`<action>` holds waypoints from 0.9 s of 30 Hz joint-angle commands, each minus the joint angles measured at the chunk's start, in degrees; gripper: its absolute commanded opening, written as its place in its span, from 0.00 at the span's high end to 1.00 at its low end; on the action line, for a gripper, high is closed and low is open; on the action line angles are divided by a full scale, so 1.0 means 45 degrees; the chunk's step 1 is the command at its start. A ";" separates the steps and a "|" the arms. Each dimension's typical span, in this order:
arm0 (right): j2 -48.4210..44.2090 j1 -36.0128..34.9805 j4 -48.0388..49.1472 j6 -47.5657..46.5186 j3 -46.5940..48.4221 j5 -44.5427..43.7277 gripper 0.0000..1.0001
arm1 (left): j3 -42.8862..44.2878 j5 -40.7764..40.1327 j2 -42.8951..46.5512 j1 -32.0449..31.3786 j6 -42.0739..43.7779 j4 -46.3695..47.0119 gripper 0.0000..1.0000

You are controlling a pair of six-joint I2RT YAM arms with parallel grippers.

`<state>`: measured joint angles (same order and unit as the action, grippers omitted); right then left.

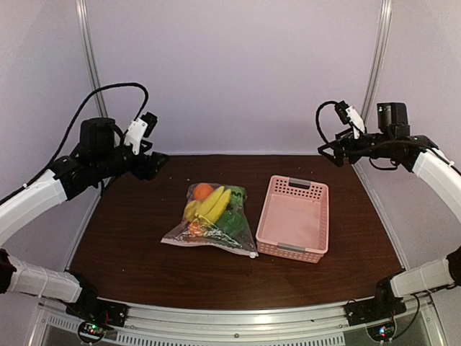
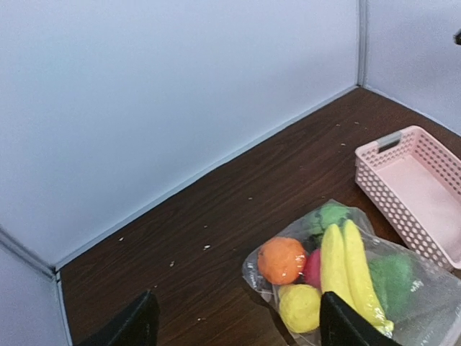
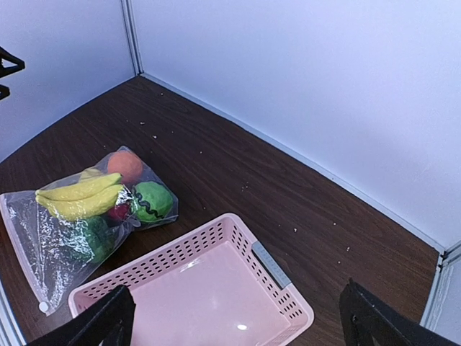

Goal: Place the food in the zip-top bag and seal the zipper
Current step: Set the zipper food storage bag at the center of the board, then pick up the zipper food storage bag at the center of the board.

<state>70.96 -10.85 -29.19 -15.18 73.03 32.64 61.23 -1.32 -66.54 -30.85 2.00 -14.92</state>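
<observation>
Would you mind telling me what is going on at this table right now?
Neither arm is handling anything. The left end effector and the right end effector are both open and raised away from the table. The toy food sits inside the zip-top bag, which lies flat beside the pink basket. The slider is at one corner, but I cannot tell whether the bag is fully sealed.

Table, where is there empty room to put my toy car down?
Bare table lies left of the zip-top bag, behind it up to the back wall, and in front of bag and pink basket. The gap between bag and basket is tight.
</observation>
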 commanded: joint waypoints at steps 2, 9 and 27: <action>-0.0590 0.0186 0.0314 -0.0376 -0.1057 0.1426 0.02 | -0.0964 0.5523 0.1573 -0.0276 0.1963 0.0290 0.34; -0.0131 -0.1122 -0.1489 -0.2616 -0.1843 0.2060 0.25 | -0.0855 0.3740 0.1485 -0.3963 0.3619 -0.2599 0.33; -0.0416 -0.1661 -0.0769 -0.2425 -0.2873 0.2255 0.29 | 0.0704 -0.2222 -0.4654 -0.8538 0.6085 -0.2901 0.37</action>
<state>70.41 -18.04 -33.21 -25.58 61.10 41.63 62.15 -7.68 -85.01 -68.95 25.34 -28.64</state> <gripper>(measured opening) 0.713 0.631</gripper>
